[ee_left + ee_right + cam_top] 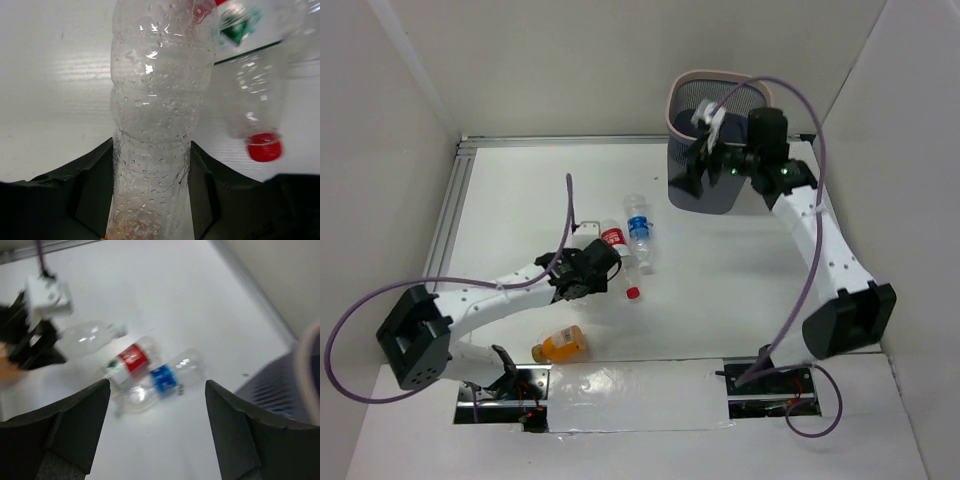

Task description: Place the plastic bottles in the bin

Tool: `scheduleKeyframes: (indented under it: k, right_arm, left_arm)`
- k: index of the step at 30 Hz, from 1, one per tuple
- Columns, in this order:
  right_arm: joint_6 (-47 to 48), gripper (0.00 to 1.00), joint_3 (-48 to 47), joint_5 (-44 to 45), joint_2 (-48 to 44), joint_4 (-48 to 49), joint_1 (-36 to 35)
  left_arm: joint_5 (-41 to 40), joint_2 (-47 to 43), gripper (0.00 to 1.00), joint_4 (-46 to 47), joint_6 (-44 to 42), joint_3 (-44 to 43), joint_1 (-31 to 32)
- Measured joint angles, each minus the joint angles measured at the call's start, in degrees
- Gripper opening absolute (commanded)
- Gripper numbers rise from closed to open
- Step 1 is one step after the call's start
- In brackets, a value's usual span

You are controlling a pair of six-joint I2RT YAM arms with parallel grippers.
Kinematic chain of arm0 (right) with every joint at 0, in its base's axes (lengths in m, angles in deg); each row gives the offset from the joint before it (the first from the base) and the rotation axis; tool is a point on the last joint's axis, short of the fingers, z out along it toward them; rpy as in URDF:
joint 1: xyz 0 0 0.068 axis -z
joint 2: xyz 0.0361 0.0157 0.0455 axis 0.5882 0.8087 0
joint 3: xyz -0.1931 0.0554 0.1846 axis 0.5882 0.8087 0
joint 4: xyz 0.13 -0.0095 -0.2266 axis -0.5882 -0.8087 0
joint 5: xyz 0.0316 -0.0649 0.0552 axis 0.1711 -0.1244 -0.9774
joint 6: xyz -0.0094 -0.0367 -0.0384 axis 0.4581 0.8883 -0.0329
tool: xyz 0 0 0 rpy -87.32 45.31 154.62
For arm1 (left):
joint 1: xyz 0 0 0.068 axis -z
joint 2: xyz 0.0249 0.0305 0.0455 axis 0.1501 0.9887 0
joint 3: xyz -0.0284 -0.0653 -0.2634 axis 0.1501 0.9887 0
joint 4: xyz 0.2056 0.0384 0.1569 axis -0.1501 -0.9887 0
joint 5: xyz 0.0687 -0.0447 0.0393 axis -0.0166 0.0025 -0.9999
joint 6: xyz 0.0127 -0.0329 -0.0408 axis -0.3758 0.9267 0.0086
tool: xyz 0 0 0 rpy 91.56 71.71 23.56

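Observation:
My left gripper (588, 268) is shut on a clear, droplet-covered bottle (155, 100) that runs up between its fingers (95, 185). Just to its right lies a red-labelled bottle (616, 243) with a red cap (263, 147). A blue-labelled bottle (640, 231) lies beside that one. Both also show in the right wrist view, the red-labelled one (132, 360) and the blue-labelled one (162, 379). A stubby orange bottle (560, 346) lies near the front. My right gripper (692, 165) is open and empty, up by the near-left side of the grey mesh bin (682, 85).
White walls close in the table on the left, back and right. A metal rail (450, 210) runs along the left edge. The bin's wall (280, 385) is close on the right of my right gripper. Cables loop off both arms.

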Motion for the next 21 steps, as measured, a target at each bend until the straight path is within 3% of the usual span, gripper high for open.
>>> scheduleKeyframes:
  k: [1,2,4,5,8,12,16,17,18,21]
  right_arm:
    - [1.3,0.73,3.5,0.2,-2.4,-0.2,-2.2]
    - [2.3,0.55,7.1,0.5,-4.9,-0.4,-4.1]
    - [3.5,0.36,12.9,1.4,-8.2,-0.4,-5.7]
    - [3.7,0.2,15.3,2.0,-9.1,-0.5,-5.8]
    - [3.2,0.13,22.1,4.5,-10.0,0.4,-5.6]
    - [3.2,0.19,31.1,8.2,-10.0,0.5,-5.6]
    - [3.9,0.47,35.9,11.3,-10.0,0.3,-6.4]
    - [4.2,0.62,36.3,11.8,-10.0,0.2,-6.9]
    - [4.3,0.68,36.5,12.4,-9.9,0.3,-7.3]
    - [4.9,0.71,37.5,13.7,-10.0,0.9,-8.9]
  left_arm:
    - [-0.2,-1.6,0.17,-0.3,-0.2,-1.3,0.0]
    - [-0.4,-3.1,0.16,-0.5,-0.8,-2.8,0.0]
    - [-0.9,-6.0,0.15,-0.5,-2.6,-6.4,0.0]
    - [-1.1,-7.2,0.13,-0.3,-3.8,-8.6,0.0]
    - [-1.3,-8.9,0.13,3.0,-8.5,-14.7,-0.4]
    - [-0.2,-7.7,0.13,10.1,-15.8,-23.6,-2.3]
    - [4.9,-1.6,0.13,20.1,-21.0,-33.8,-6.1]
    - [6.8,0.6,0.13,22.9,-21.5,-36.4,-7.4]
    - [8.7,2.4,0.13,25.0,-21.8,-38.4,-8.3]
    - [14.6,9.0,0.13,31.7,-20.9,-44.3,-11.3]
